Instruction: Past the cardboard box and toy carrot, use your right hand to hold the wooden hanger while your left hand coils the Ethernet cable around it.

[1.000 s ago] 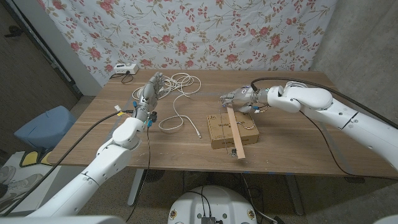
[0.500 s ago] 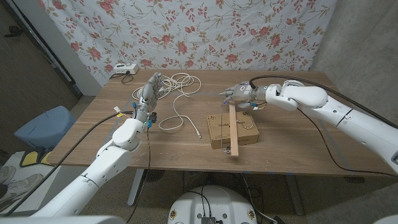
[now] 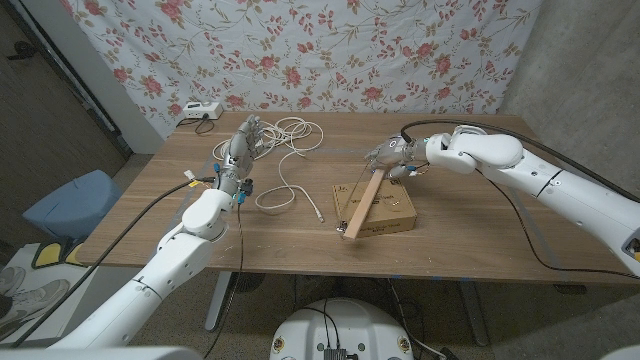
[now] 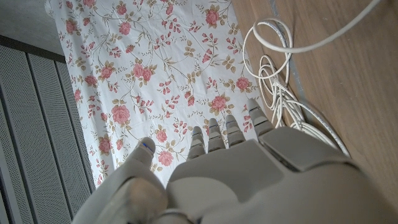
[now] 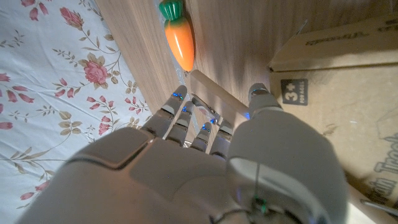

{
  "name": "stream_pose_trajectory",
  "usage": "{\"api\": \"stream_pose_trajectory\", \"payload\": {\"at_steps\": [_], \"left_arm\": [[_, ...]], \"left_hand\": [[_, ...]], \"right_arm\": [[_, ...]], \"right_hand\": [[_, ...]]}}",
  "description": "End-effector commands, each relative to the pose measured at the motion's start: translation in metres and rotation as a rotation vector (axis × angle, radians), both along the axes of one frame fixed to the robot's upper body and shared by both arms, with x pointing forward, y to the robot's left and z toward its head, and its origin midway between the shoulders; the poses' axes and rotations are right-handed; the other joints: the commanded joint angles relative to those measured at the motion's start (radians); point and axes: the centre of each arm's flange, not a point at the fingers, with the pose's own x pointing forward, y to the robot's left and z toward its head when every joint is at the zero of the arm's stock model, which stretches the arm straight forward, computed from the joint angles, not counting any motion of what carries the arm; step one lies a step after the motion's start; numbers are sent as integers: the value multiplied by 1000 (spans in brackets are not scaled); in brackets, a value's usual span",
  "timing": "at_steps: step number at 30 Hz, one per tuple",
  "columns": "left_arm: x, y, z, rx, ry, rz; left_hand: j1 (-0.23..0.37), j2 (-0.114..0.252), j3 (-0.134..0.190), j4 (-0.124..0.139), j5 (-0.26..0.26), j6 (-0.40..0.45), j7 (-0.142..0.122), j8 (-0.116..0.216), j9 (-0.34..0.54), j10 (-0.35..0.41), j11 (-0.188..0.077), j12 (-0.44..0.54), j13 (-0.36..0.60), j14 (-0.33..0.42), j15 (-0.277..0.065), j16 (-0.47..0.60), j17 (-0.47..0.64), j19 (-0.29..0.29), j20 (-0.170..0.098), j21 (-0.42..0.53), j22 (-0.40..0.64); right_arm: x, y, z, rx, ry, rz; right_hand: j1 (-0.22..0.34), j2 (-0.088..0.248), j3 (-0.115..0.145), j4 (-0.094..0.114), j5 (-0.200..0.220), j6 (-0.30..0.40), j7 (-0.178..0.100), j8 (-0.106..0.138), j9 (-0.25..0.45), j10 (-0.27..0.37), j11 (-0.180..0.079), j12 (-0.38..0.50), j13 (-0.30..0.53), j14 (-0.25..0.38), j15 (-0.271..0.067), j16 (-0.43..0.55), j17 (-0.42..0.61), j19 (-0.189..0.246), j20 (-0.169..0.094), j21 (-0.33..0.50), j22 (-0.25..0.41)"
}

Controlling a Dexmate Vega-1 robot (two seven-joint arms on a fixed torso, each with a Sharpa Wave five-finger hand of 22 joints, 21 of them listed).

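My right hand (image 3: 387,155) grips the top end of the wooden hanger (image 3: 362,202), which slants down across the cardboard box (image 3: 393,210) toward the table's front. In the right wrist view my fingers (image 5: 186,118) wrap the hanger's bar (image 5: 214,93), with the orange toy carrot (image 5: 179,38) just beyond and the box (image 5: 329,68) beside it. My left hand (image 3: 240,143) stands open at the back left, next to the white Ethernet cable's coil (image 3: 266,142). The cable (image 4: 273,81) lies past my left fingertips, and a strand trails toward the box.
A white power unit (image 3: 200,110) sits at the table's far left corner. A blue chair (image 3: 70,200) stands off the table's left side. A flowered cloth hangs behind the table.
The hanger's lower end has swung to the left across the box as my right hand turned and sank slightly. The left arm has not moved.
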Motion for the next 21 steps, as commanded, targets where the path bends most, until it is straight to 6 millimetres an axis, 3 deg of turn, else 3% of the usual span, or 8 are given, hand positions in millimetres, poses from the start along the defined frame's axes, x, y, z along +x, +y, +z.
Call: {"api": "stream_pose_trajectory", "payload": {"at_steps": [1, 5, 7, 10, 14, 16, 18, 21], "left_arm": [[2, -1, 2, 6, 5, 0], [2, 0, 3, 4, 4, 3], [2, 0, 3, 3, 5, 1], [3, 0, 3, 2, 7, 0], [6, 0, 5, 6, 10, -4], [7, 0, 5, 10, 12, -6], [8, 0, 6, 12, 13, -7], [10, -1, 7, 16, 17, -11]], "left_hand": [[-6, -2, -4, -1, 4, 5, -7, 0, 3, -3, 2, -3, 2, 6, 3, -2, 2, 2, 2, -3, 3], [-6, -2, -4, -2, 4, 5, -7, 0, 3, -2, 2, -3, 2, 7, 4, -2, 2, 2, 2, -4, 3], [-6, -2, -4, -2, 4, 5, -7, 0, 3, -2, 1, -3, 2, 7, 4, -2, 2, 2, 2, -4, 3], [-6, -3, -4, -2, 4, 5, -8, 0, 3, -2, 1, -3, 2, 8, 5, -2, 2, 2, 2, -5, 3], [-7, -3, -4, -2, 4, 4, -8, 0, 3, -1, 1, -3, 2, 9, 5, -2, 2, 3, 2, -5, 3], [-7, -3, -5, -2, 5, 4, -7, 0, 3, -2, 1, -3, 2, 10, 4, -2, 2, 4, 2, -5, 3], [-7, -3, -5, -2, 5, 4, -7, 0, 3, -2, 2, -3, 2, 10, 5, -1, 2, 4, 2, -6, 3], [-7, -2, -5, -2, 5, 4, -6, 0, 3, -1, 3, -3, 2, 11, 6, -2, 2, 4, 2, -6, 3]], "right_arm": [[11, -8, -13, 39, 78, -62], [17, -11, -20, 90, 143, -74], [20, -14, -23, 126, 184, -77], [23, -16, -27, 167, 213, -75], [25, -19, -31, 227, 250, -80], [26, -20, -31, 256, 269, -81], [26, -22, -31, 293, 281, -74], [25, -24, -27, 350, 278, -70]], "right_hand": [[-14, -9, -12, 3, 10, 8, -2, -11, 1, 10, 1, 7, 4, 31, -93, 13, 5, 32, 5, 11, 5], [-7, -4, -15, -1, 21, 27, -2, -11, 2, 39, 0, 14, 4, 76, -100, 24, 4, 75, 11, 24, 6], [17, 19, -9, -9, 35, 65, -1, -4, 2, 100, 1, 31, 4, 142, -117, 51, 10, 108, 2, 36, 8], [54, 55, -2, -22, 44, 167, 7, 17, 0, 238, 24, 70, 6, 233, -145, 93, 27, 151, -36, 54, 13], [77, 99, 7, -24, 45, 327, 74, 55, -4, 372, 45, 100, 8, 316, -158, 120, 37, 188, -65, 80, 20], [81, 123, 11, -20, 41, 409, 108, 74, -5, 448, 40, 116, 8, 354, -163, 128, 40, 204, -82, 95, 24], [90, 155, 25, -15, 40, 434, 130, 75, -7, 487, 47, 123, 8, 385, -166, 136, 42, 212, -89, 104, 27], [89, 197, 56, 16, 37, 468, 148, 71, -8, 572, 76, 139, 10, 436, -167, 148, 50, 219, -108, 123, 33]]}}
